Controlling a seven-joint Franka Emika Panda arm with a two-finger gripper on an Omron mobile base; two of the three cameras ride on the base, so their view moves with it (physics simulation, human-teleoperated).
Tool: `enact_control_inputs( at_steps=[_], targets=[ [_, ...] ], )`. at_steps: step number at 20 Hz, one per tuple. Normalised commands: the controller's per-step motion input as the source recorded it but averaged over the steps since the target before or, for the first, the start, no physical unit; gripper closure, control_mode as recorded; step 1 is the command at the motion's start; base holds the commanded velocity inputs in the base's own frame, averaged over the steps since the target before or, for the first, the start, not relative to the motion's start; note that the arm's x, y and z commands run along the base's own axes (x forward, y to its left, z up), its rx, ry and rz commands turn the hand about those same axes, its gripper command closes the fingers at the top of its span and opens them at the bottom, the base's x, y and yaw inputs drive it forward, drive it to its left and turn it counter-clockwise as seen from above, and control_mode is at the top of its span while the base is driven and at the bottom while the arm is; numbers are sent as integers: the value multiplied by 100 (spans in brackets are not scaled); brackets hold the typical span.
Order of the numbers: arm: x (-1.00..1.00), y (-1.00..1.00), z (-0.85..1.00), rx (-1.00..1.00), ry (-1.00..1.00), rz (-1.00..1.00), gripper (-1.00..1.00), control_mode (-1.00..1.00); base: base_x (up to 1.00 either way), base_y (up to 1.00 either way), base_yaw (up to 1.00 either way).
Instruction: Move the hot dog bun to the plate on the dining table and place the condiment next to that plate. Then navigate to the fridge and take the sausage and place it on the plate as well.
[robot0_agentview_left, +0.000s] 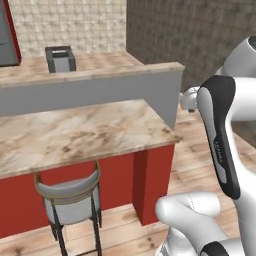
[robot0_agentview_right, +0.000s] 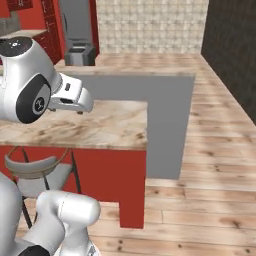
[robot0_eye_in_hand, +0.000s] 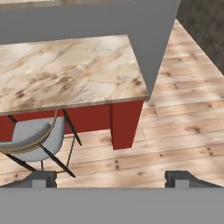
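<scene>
Dining table (robot0_agentview_left: 75, 130) cut off at the left edge in both base views, stool (robot0_agentview_left: 70, 195) under the dining table with its legs cropped at the bottom edge, toaster (robot0_agentview_left: 60, 59) beyond the dining table too small for detail

stool (robot0_agentview_left: 70, 197) under dining table (robot0_agentview_left: 75, 132); toaster (robot0_agentview_left: 60, 58) behind

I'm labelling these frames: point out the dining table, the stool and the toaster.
dining table (robot0_eye_in_hand: 65, 74): hand view, bare marbled top.
stool (robot0_agentview_left: 70, 192): left base view, curved grey backrest.
toaster (robot0_agentview_left: 60, 59): left base view, its front face, on the far counter.
</scene>
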Motion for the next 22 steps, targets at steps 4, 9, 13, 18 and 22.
enact_control_inputs(
  at_steps=[4, 9, 13, 18, 22],
  targets=[
    [0, 0, 0, 0, 0, 0, -100, 100, 28, -100, 6],
    [0, 0, 0, 0, 0, 0, -100, 100, 37, -100, 7],
    [0, 0, 0, 0, 0, 0, -100, 100, 50, -100, 8],
    [0, 0, 0, 0, 0, 0, -100, 100, 74, -100, 6],
    [0, 0, 0, 0, 0, 0, -100, 100, 94, -95, 3]
  ],
)
